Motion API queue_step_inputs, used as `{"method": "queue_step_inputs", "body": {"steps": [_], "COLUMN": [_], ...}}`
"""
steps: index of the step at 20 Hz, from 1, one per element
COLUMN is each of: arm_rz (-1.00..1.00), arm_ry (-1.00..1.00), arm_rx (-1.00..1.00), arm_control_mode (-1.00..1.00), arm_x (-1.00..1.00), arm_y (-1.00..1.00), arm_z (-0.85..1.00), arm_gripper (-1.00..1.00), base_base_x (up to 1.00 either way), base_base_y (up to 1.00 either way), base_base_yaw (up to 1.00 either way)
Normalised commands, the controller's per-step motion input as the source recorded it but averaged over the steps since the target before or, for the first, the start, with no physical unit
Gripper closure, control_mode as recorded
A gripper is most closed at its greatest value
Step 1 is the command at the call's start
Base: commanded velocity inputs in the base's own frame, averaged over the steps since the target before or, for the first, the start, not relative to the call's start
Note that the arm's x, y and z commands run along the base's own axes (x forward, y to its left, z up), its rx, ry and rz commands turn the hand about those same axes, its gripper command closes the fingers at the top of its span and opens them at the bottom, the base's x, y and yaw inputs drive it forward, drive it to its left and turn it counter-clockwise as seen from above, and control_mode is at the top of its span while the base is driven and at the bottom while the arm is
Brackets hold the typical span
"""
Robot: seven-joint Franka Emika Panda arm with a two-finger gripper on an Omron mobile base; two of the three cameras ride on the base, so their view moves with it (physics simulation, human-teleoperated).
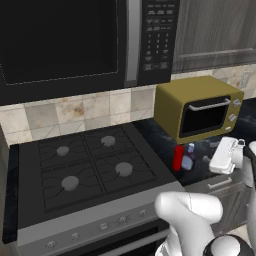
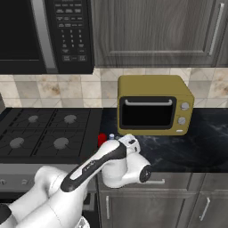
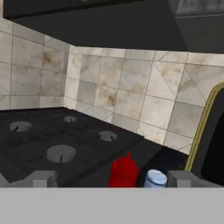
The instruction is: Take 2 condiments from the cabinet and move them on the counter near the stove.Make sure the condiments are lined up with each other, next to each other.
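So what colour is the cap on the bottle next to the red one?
Pale blue. The cap beside the red squeeze bottle shows best in the hand view.

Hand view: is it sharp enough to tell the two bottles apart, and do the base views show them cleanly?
Hand view: soft and flatly lit, yet red bottle and blue cap read separately. Left base view: both blurry, but clear of the arm. Right base view: the arm covers nearly all of them.

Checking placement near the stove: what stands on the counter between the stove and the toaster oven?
The red bottle and the blue-capped bottle stand side by side there, as the left base view shows.
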Motion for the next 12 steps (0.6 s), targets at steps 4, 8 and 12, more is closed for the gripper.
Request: {"method": "queue_step_inputs", "body": {"steps": [4,8,12], "arm_rz": [0.00,0.00,0.00], "arm_ry": [-0.01,0.00,0.00], "arm_rx": [0.00,0.00,0.00], "arm_control_mode": [-1.00,-1.00,-1.00], "arm_x": [-0.19,-0.16,-0.13], "arm_y": [0.66,0.76,0.75], "arm_z": [0.77,0.75,0.74], "arm_gripper": [-1.00,-1.00,-1.00], "base_base_x": [0.00,0.00,0.00], "base_base_y": [0.00,0.00,0.00], "base_base_yaw": [0.00,0.00,0.00]}}
